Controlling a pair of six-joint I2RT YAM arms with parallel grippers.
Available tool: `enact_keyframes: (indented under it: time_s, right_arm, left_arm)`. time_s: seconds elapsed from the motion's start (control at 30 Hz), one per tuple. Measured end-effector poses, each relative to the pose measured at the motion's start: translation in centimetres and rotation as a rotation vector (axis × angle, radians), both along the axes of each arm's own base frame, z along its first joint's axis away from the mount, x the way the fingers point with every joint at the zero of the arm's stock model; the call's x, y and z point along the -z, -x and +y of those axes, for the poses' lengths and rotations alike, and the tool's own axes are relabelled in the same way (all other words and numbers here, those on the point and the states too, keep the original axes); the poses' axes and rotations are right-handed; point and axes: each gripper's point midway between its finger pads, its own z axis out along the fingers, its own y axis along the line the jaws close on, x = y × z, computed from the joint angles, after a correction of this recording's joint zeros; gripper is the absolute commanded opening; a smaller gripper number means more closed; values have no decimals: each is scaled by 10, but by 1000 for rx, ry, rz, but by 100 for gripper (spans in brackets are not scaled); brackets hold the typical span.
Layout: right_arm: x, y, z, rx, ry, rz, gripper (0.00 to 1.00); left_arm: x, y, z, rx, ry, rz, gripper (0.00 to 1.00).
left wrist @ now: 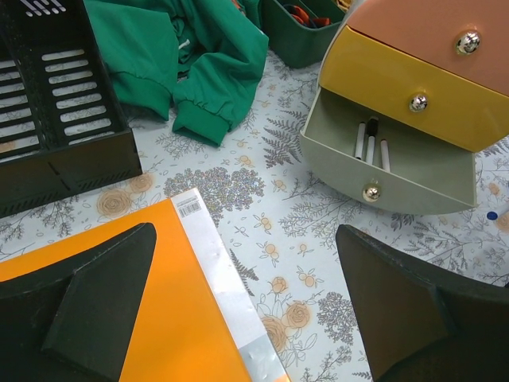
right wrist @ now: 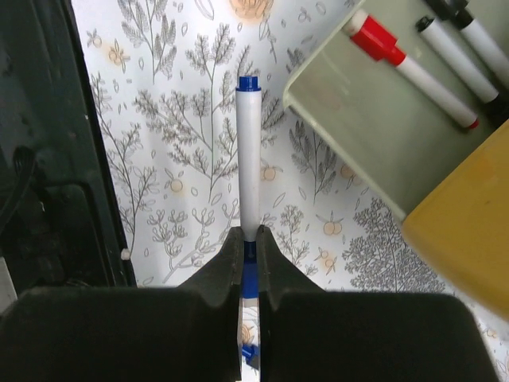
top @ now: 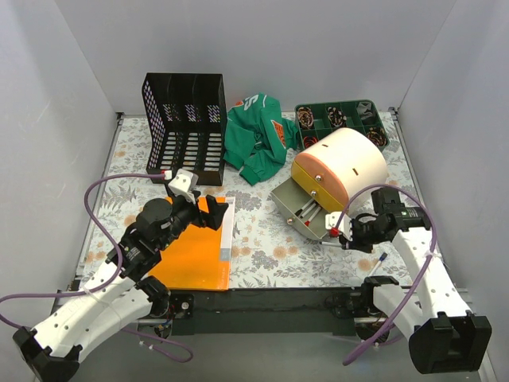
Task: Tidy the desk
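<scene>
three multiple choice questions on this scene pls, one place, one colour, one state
1. Where on the leaf-printed white desk does the black slotted file rack stand? A back left B front right C front centre
2. What colour tips the white marker pen in the right gripper? A red B blue C green
3. The grey-green bottom drawer of the rounded pink and yellow drawer unit is A shut B pulled open C upside down
1 A: it stands at the far left corner. 2 B: the right wrist view shows a blue tip. 3 B: pens show inside it.
</scene>
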Motion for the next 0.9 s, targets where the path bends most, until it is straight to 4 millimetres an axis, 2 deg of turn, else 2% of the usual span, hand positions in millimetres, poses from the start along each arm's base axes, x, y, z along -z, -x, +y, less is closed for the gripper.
enact_keyframes:
  time_s: [0.3, 0.4, 0.63, 0.8, 0.9]
  right_arm:
    - [-17, -4, 41, 70, -87, 83, 1]
    - [-24, -15, 51, 122, -116, 79, 1]
    - [-47, -43, 60, 254, -173, 40, 1]
    - [-62, -62, 71, 288, -198, 18, 1]
    - [-62, -70, 76, 298, -189, 16, 13]
  left_arm:
    - [2, -2, 1, -8, -5, 4, 98]
    - [4, -3, 2, -11, -10, 9, 98]
    - [7, -5, 3, -18, -18, 14, 98]
    - [11, -7, 3, -23, -27, 24, 98]
    - [13, -8, 3, -23, -32, 26, 98]
